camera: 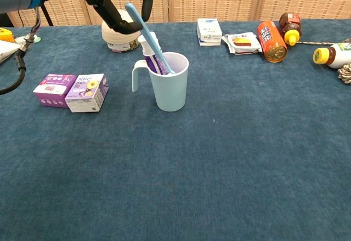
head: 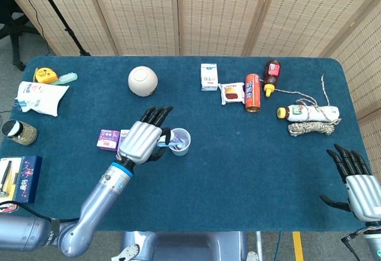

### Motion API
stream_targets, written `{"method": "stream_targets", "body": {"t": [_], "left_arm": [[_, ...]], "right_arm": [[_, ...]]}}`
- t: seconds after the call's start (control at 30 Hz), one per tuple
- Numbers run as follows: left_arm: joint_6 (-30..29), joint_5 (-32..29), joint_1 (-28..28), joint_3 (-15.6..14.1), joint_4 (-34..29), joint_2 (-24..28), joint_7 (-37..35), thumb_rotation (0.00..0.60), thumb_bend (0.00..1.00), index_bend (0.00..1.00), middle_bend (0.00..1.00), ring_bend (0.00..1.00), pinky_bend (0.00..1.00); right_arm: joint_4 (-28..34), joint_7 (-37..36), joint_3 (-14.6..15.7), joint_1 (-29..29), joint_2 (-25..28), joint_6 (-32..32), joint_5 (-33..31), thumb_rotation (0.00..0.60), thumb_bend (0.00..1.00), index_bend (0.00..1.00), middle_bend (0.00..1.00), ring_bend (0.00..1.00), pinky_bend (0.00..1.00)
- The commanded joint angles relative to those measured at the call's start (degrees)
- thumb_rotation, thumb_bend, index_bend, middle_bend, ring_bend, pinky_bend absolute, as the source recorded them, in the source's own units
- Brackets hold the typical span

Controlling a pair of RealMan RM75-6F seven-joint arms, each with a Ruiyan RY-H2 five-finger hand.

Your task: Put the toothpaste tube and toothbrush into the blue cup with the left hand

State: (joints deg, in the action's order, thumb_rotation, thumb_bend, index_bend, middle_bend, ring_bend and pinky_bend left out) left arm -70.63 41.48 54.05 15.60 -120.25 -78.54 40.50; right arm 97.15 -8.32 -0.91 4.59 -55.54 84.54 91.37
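Note:
The blue cup (camera: pixel 170 87) stands mid-table, also seen from above as the cup (head: pixel 181 141). A purple-and-white toothpaste tube (camera: pixel 150 53) stands inside it, cap up. The blue toothbrush (camera: pixel 147 35) leans left, its head down inside the cup. My left hand (camera: pixel 112 2) is just above and left of the cup and pinches the top of the handle between thumb and fingers. From above, the left hand (head: pixel 145 140) covers the cup's left side. My right hand (head: pixel 357 181) hovers open above the table's near right corner, holding nothing.
Two small boxes (camera: pixel 71 90) lie left of the cup, and a cream bowl (camera: pixel 122 39) sits upside down behind it. A carton (camera: pixel 208 31), a snack packet (camera: pixel 243 42), a can (camera: pixel 271 33) and bottles (camera: pixel 289 28) line the far right. A rope (head: pixel 312 128) lies by a bottle.

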Motion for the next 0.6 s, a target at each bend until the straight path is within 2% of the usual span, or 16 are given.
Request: {"method": "stream_targets", "body": {"t": [0.03, 0.17, 0.2, 0.33, 0.47, 0.53, 0.6], "left_arm": [[0.31, -1.68, 1.28, 0.24, 2.53, -2.44, -0.03, 0.600, 0.37, 0.51, 0.00, 0.00, 0.00], [-0.17, -2.47, 1.55, 0.12, 1.72, -2.70, 0.06, 0.600, 0.36, 0.09, 0.00, 0.00, 0.00], [-0.18, -2.44, 1.51, 0.08, 1.14, -2.29, 0.05, 0.600, 0.36, 0.02, 0.00, 0.00, 0.00], [-1.12, -0.21, 0.59, 0.40, -1.77, -0.14, -1.31, 0.600, 0.35, 0.00, 0.00, 0.00, 0.00], [-3.85, 5.25, -2.03, 0.43, -5.87, 3.97, -3.22, 0.600, 0.35, 0.00, 0.00, 0.00, 0.00], [-6.04, 10.15, -4.94, -1.35, -8.38, 7.90, -3.78, 0.600, 0.33, 0.00, 0.00, 0.00, 0.00], [-8.82, 14.55, -8.42, -3.87, -9.82, 11.74, -3.95, 0.600, 0.26, 0.00, 0.00, 0.00, 0.00]], "right_arm": [[-0.07, 0.03, -0.06, 0.14, -0.07, -0.32, -0.29, 0.600, 0.00, 0.00, 0.00, 0.00, 0.00], [0.07, 0.41, 0.09, 0.17, -0.16, -0.33, 0.09, 0.600, 0.00, 0.00, 0.00, 0.00, 0.00], [0.08, 0.49, 0.11, 0.17, -0.18, -0.33, 0.13, 0.600, 0.00, 0.00, 0.00, 0.00, 0.00], [0.16, 0.73, 0.20, 0.25, -0.24, -0.58, 0.14, 0.600, 0.00, 0.00, 0.00, 0.00, 0.00], [0.34, 0.79, 0.28, 0.20, -0.18, -0.42, 0.35, 0.600, 0.00, 0.00, 0.00, 0.00, 0.00], [0.47, 0.61, 0.26, 0.15, -0.09, -0.26, 0.41, 0.600, 0.00, 0.00, 0.00, 0.00, 0.00], [0.62, 0.49, 0.15, 0.15, 0.00, -0.13, 0.33, 0.600, 0.00, 0.00, 0.00, 0.00, 0.00]]}}
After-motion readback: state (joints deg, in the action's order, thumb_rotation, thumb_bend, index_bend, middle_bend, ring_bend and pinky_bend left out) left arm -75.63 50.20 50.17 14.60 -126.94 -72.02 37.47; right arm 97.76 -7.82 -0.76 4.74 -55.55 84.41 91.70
